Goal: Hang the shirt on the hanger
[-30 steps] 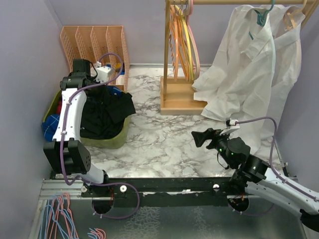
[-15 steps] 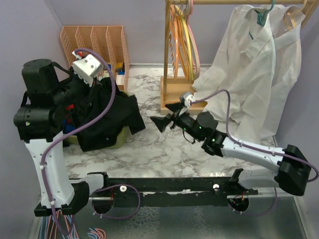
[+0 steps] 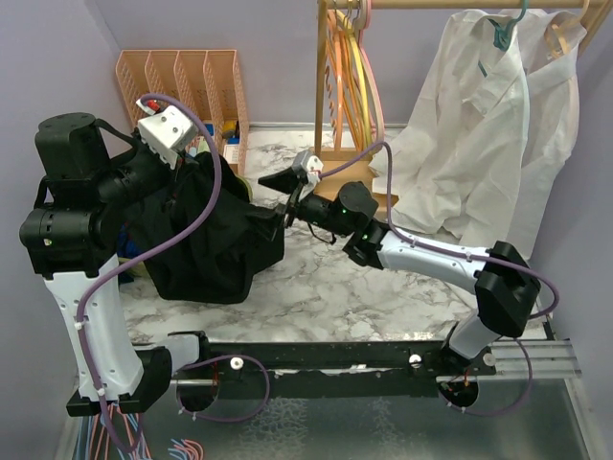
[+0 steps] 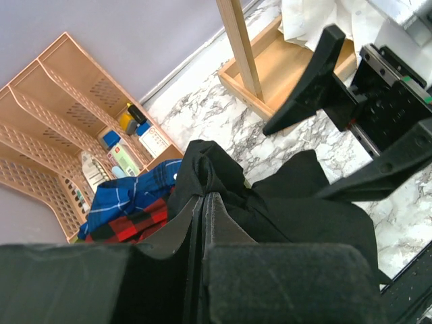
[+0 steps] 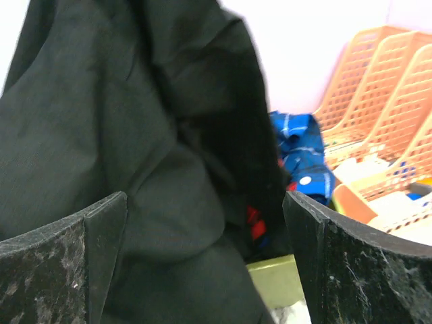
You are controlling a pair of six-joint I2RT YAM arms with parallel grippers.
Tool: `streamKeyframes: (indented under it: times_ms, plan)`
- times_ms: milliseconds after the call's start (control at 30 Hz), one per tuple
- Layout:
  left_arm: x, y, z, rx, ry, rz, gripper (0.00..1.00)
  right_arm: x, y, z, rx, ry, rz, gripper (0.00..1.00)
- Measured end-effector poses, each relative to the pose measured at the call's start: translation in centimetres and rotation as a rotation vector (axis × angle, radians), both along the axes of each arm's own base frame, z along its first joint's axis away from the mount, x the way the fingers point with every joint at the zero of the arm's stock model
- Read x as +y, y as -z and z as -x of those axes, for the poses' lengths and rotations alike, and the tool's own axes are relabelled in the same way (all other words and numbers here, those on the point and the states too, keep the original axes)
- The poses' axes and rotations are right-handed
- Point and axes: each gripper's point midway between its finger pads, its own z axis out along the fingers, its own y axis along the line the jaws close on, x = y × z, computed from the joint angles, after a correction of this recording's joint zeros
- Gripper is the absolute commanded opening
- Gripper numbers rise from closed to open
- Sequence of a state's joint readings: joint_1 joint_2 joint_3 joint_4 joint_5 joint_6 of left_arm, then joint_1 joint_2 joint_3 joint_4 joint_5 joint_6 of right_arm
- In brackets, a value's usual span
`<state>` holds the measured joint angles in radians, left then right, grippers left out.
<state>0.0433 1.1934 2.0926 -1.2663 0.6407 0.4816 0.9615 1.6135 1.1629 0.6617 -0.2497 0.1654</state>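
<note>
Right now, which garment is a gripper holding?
The black shirt, pinched in the shut left gripper. The white shirts hang from the rail; the plaid garment lies untouched.

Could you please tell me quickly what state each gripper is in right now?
Left gripper: closed on the soft black cloth shirt.
Right gripper: open, holding nothing, right in front of the shirt.

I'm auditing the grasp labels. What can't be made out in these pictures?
1. Left wrist view: how much cloth the left gripper pinches; its own fingers cover it.
2. Right wrist view: whether the open right gripper touches the shirt; no depth cue.
3. Top view: the hanger hook, cut off by the top edge.
</note>
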Motion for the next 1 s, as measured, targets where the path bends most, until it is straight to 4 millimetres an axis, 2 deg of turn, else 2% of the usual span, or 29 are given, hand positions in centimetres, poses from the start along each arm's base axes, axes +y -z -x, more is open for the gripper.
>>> streamKeyframes:
  times_ms: [133, 233, 300, 367, 433, 467, 533, 600, 633, 700, 767, 833, 867, 933, 1000]
  plan:
    - [0.0, 0.0, 0.0, 0.000, 0.001, -0.003, 0.00, -0.9, 2.6, 2.1, 0.025, -0.071, 0.046, 0.99]
    - [0.0, 0.1, -0.1, 0.001, 0.002, -0.005, 0.00, -3.5, 4.0, 3.8, 0.040, -0.065, 0.055, 0.99]
    - [0.0, 0.5, -0.2, 0.011, 0.001, -0.004, 0.00, -5.5, 4.2, 4.8, 0.032, -0.046, 0.045, 0.99]
    - [0.0, 1.0, -0.4, 0.030, 0.000, -0.002, 0.00, -7.7, 3.2, 6.0, -0.012, -0.026, 0.022, 0.99]
    - [0.1, 1.7, -0.8, 0.054, -0.002, 0.001, 0.00, -9.0, 1.9, 7.2, -0.074, -0.011, 0.006, 0.99]
    - [0.1, 2.0, -1.1, 0.066, -0.004, 0.003, 0.00, -9.2, 1.4, 8.0, -0.115, -0.006, 0.010, 0.99]
    - [0.1, 2.4, -1.8, 0.085, -0.010, 0.009, 0.00, -8.3, 1.4, 11.4, -0.253, -0.011, 0.042, 0.99]
    - [0.2, 2.6, -2.4, 0.099, -0.016, 0.017, 0.00, -7.0, 3.4, 14.9, -0.371, -0.051, 0.096, 0.99]
    - [0.2, 2.8, -2.7, 0.106, -0.018, 0.021, 0.00, -6.3, 5.6, 16.2, -0.445, -0.053, 0.152, 0.99]
    - [0.2, 3.0, -3.1, 0.117, -0.022, 0.030, 0.00, -5.4, 10.2, 16.2, -0.571, -0.003, 0.279, 0.99]
    - [0.2, 3.0, -3.3, 0.120, -0.024, 0.034, 0.00, -5.3, 14.6, 14.9, -0.682, 0.064, 0.413, 0.99]
    - [0.2, 3.0, -3.4, 0.117, -0.026, 0.036, 0.00, -5.3, 17.0, 13.4, -0.793, 0.141, 0.503, 0.99]
    - [0.2, 2.9, -3.4, 0.116, -0.026, 0.036, 0.00, -5.2, 17.5, 12.8, -0.834, 0.174, 0.531, 0.99]
    - [0.2, 2.9, -3.4, 0.114, -0.026, 0.037, 0.00, -4.8, 17.2, 12.0, -0.905, 0.232, 0.547, 0.99]
    - [0.1, 3.1, -3.3, 0.119, -0.026, 0.037, 0.00, -4.0, 15.5, 11.4, -0.954, 0.298, 0.514, 0.99]
